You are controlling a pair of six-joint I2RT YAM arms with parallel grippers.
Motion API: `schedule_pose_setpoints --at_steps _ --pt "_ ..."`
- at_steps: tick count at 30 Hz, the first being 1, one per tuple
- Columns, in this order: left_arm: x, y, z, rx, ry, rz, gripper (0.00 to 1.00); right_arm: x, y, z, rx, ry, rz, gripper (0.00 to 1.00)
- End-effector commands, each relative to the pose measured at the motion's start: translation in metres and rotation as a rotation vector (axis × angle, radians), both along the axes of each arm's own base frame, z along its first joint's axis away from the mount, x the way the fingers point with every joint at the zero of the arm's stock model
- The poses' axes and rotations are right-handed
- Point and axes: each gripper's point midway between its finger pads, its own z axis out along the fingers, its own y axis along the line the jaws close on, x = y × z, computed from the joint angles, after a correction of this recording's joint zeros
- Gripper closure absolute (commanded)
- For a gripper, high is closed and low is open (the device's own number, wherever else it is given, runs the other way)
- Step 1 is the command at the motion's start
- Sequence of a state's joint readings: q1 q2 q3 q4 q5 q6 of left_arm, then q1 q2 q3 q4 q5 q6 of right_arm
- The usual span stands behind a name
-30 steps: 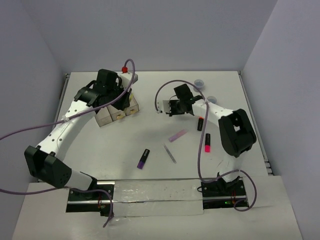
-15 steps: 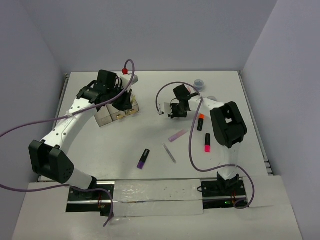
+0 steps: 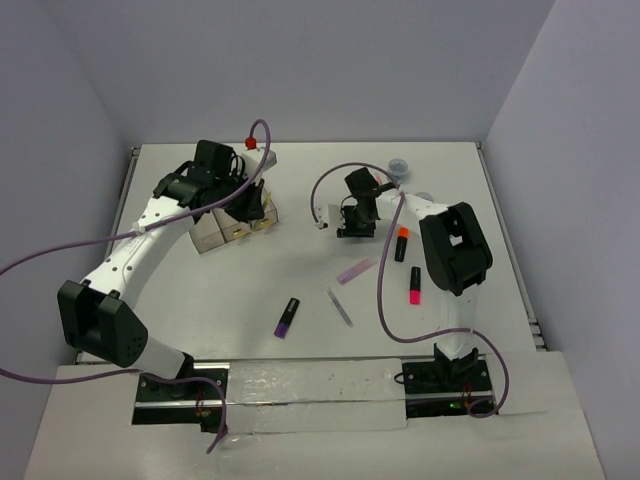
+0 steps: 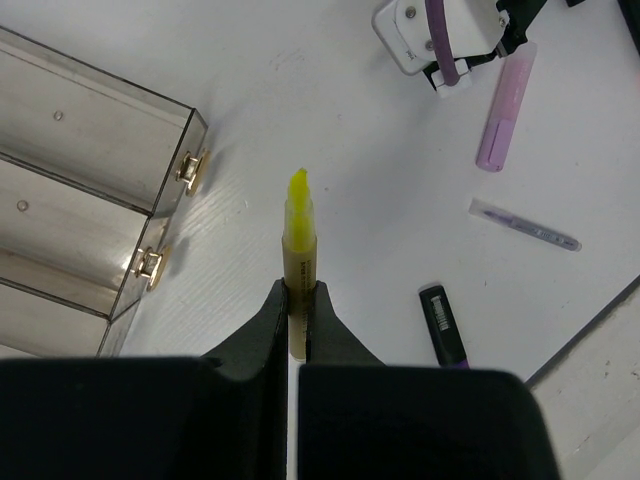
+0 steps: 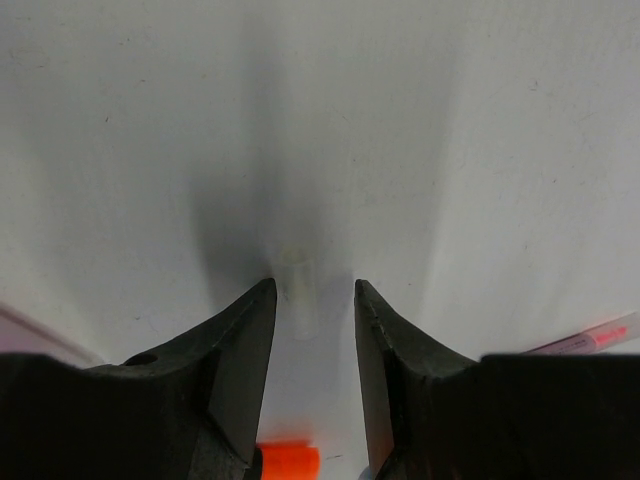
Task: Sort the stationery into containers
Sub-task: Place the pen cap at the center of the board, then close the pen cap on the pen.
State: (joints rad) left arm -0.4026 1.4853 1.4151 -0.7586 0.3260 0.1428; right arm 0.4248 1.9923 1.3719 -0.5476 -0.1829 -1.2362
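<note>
A yellow marker (image 4: 298, 245) is clenched in the left gripper (image 4: 298, 298), its long axis and tip pointing straight ahead, as shown only by the left wrist view. The right gripper (image 5: 312, 290) is held parted.

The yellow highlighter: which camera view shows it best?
The left wrist view: the yellow highlighter sits mid-frame, clamped in the left tool, tip visible. In the top view it cannot be made out; the right wrist view misses it.

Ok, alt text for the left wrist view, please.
The left gripper is shut on a yellow highlighter, tip pointing away, over the table. Clear bins sit at left; a lilac marker, thin grey stick and purple marker lie at right.
</note>
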Motion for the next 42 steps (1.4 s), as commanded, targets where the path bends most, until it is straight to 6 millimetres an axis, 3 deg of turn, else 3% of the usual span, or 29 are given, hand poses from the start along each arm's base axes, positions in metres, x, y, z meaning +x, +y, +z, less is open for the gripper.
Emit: schedule_pose_setpoints --at_steps 1,4,8,15,18,20,21,23,25,27,28,30,33,34,35,36,37,38,39,42 --pt "0.009 -0.001 0.029 -0.034 -0.089 -0.01 1.0 -0.005 -0.004 -0.002 -0.027 0.03 0.003 0.55" --pt "0.009 0.002 0.026 -0.031 -0.085 -0.005 1.0 0.001 -0.001 0.006 -0.004 -0.009 -0.007 0.55" --pt "0.009 0.003 0.021 -0.03 -0.077 -0.001 1.0 0.005 0.012 0.034 0.084 -0.064 0.001 0.55" --pt "0.012 0.003 0.024 -0.029 -0.093 -0.007 1.0 0.012 0.024 0.113 0.202 -0.224 0.013 0.54" --pt "0.013 0.002 0.027 -0.036 -0.098 -0.005 1.0 0.026 0.033 0.176 0.347 -0.359 -0.086 0.54" --pt "0.015 0.002 0.031 -0.045 -0.104 0.011 1.0 0.049 0.034 0.25 0.595 -0.492 -0.381 0.54" --pt "0.016 0.003 0.033 -0.047 -0.108 0.02 1.0 0.052 0.033 0.27 0.695 -0.496 -0.492 0.54" --pt "0.019 0.005 0.039 -0.06 -0.123 0.047 1.0 0.054 0.034 0.316 1.014 -0.37 -0.79 0.55" --pt "0.021 0.008 0.042 -0.074 -0.126 0.078 1.0 0.052 0.036 0.33 1.218 -0.202 -0.964 0.61" --pt "0.023 0.018 0.049 -0.087 -0.147 0.13 1.0 0.046 0.042 0.316 1.489 0.18 -1.27 0.63" --pt "0.024 0.021 0.049 -0.085 -0.153 0.147 1.0 0.044 0.045 0.309 1.527 0.283 -1.331 0.63" --pt "0.023 0.032 0.043 -0.065 -0.156 0.201 1.0 0.033 0.057 0.277 1.501 0.529 -1.485 0.62" --pt "0.018 0.047 0.041 -0.049 -0.177 0.257 1.0 0.023 0.056 0.233 1.394 0.678 -1.753 0.57" --pt "0.017 0.05 0.038 -0.043 -0.176 0.269 1.0 0.018 0.054 0.219 1.354 0.706 -1.846 0.54" --pt "0.016 0.053 0.042 -0.041 -0.192 0.279 1.0 0.023 0.051 0.221 1.381 0.689 -1.882 0.52" --pt "0.014 0.055 0.037 -0.032 -0.187 0.286 1.0 0.014 0.04 0.204 1.295 0.665 -2.003 0.5" --pt "0.012 0.059 0.039 -0.029 -0.199 0.296 1.0 0.019 0.029 0.207 1.303 0.58 -2.08 0.48" --pt "0.009 0.061 0.035 -0.024 -0.191 0.304 1.0 0.01 0.016 0.196 1.222 0.511 -2.173 0.46" --pt "0.008 0.061 0.034 -0.026 -0.192 0.309 1.0 0.017 0.013 0.203 1.247 0.456 -2.179 0.44" --pt "0.003 0.064 0.033 -0.037 -0.193 0.32 1.0 0.0 -0.01 0.181 1.062 0.303 -2.325 0.4"
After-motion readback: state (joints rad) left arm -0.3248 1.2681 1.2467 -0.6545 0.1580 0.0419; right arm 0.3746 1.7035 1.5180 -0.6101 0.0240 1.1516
